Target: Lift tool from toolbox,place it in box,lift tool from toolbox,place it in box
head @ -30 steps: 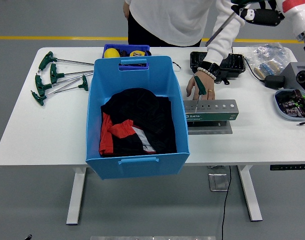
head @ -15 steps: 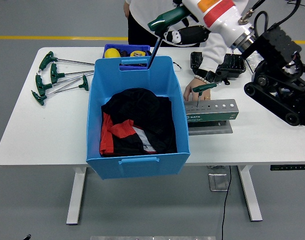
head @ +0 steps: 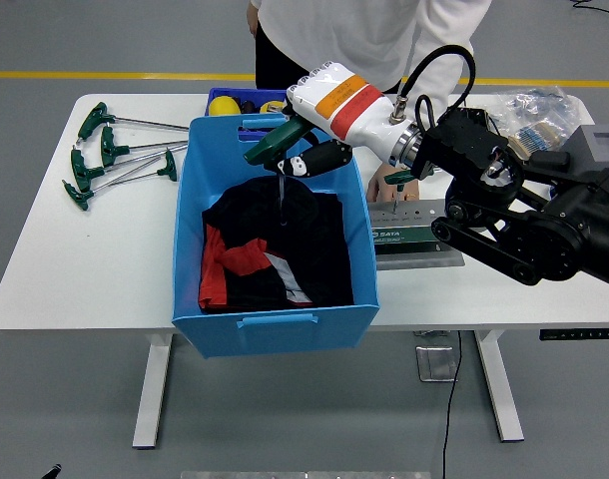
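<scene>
My right hand (head: 306,160) is shut on a green T-handle tool (head: 269,146) and holds it over the blue box (head: 275,335), handle up and to the left. Its thin shaft (head: 282,200) points down at the black and red cloth (head: 275,249) lying in the box. The grey toolbox stand (head: 429,222) sits right of the box, partly hidden by my arm. A person's hand (head: 394,186) rests at the stand by another green-handled tool (head: 400,178) standing in it. My left hand is out of view.
Several green T-handle tools (head: 110,155) lie on the table's left. A small blue bin (head: 247,100) with yellow items stands behind the box. A plastic bag (head: 534,108) and a grey box (head: 604,140) are at the back right.
My right arm has swung down and left, bringing the tool from above the box's far rim down into the box. The person's hand has stayed at the stand.
</scene>
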Controlling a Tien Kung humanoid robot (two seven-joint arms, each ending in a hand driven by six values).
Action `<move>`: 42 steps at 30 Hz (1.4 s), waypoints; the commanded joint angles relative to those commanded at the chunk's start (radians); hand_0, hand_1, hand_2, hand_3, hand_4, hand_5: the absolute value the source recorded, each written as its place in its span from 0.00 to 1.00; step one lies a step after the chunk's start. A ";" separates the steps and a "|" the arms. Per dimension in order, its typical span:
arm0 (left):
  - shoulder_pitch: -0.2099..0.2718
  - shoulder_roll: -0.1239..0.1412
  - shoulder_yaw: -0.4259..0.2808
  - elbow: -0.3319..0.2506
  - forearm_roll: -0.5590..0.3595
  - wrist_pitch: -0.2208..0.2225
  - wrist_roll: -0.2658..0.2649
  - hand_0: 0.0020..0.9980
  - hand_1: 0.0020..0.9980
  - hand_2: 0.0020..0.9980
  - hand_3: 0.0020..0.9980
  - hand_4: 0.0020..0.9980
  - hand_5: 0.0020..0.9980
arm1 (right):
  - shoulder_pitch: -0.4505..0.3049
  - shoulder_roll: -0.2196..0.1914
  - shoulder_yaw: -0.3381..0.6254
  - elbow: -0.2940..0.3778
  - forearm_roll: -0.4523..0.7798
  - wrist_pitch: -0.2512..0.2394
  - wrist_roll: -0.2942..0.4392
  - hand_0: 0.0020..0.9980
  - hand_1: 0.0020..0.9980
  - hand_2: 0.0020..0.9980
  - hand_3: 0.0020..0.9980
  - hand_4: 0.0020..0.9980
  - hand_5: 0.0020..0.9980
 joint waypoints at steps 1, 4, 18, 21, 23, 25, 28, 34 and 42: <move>0.000 0.001 -0.002 0.000 0.003 0.001 0.001 0.81 0.88 0.87 0.78 0.76 0.65 | 0.000 0.001 -0.011 -0.002 0.001 0.023 -0.003 0.17 0.09 0.17 0.12 0.86 0.55; 0.000 0.002 -0.008 0.000 0.014 0.003 0.004 0.81 0.88 0.87 0.78 0.76 0.65 | 0.002 0.011 -0.029 -0.021 -0.005 0.117 -0.010 0.17 0.09 0.17 0.12 0.86 0.55; 0.001 0.002 -0.040 0.001 0.058 0.005 0.017 0.81 0.88 0.87 0.78 0.76 0.65 | 0.012 0.042 0.005 -0.097 -0.012 0.138 -0.008 0.69 0.66 0.75 0.66 1.00 0.60; 0.000 0.002 -0.041 0.001 0.060 0.004 0.017 0.81 0.88 0.87 0.78 0.76 0.65 | 0.018 0.046 0.013 -0.102 -0.019 0.139 -0.008 0.76 0.75 0.81 0.80 1.00 0.61; 0.000 0.002 -0.046 0.002 0.065 0.005 0.018 0.81 0.88 0.87 0.78 0.76 0.65 | 0.021 0.050 0.017 -0.105 -0.021 0.143 -0.008 0.76 0.75 0.81 0.80 1.00 0.61; -0.001 0.001 -0.047 0.003 0.066 0.005 0.018 0.81 0.88 0.87 0.78 0.76 0.65 | 0.021 0.051 0.021 -0.107 -0.020 0.143 -0.007 0.79 0.77 0.82 0.81 1.00 0.59; -0.001 0.001 -0.043 0.003 0.060 0.005 0.016 0.81 0.88 0.87 0.78 0.76 0.65 | 0.019 0.048 0.021 -0.109 -0.015 0.145 -0.009 0.79 0.77 0.82 0.81 1.00 0.59; -0.001 0.000 -0.035 0.003 0.048 0.005 0.013 0.81 0.88 0.87 0.78 0.76 0.65 | 0.005 0.024 0.043 -0.121 -0.019 0.154 -0.011 0.79 0.76 0.82 0.81 1.00 0.60; 0.001 -0.001 -0.022 0.004 0.022 0.003 0.005 0.81 0.88 0.86 0.78 0.76 0.64 | -0.030 -0.058 0.039 -0.161 -0.049 0.241 -0.022 0.78 0.76 0.80 0.80 1.00 0.62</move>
